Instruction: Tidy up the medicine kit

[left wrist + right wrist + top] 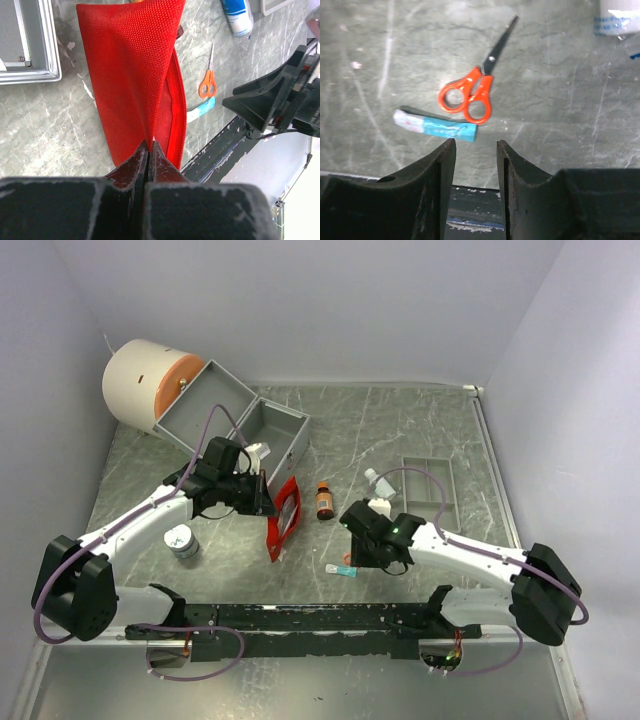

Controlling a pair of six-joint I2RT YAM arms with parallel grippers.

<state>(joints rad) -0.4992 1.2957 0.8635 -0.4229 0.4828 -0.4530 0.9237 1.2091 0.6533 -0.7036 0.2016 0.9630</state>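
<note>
Centrally, coarse-woven red fabric pouch (125,75).

Scissors (472,90) beside sachet (437,126); pouch (284,515) left of bottle (324,501).

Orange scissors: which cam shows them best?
Right wrist view: the scissors lie near centre, large and whole, blades closed, beside the blue sachet. The left wrist view shows them small, beyond the red pouch. Top external: barely visible, mostly hidden under the right arm.
</note>
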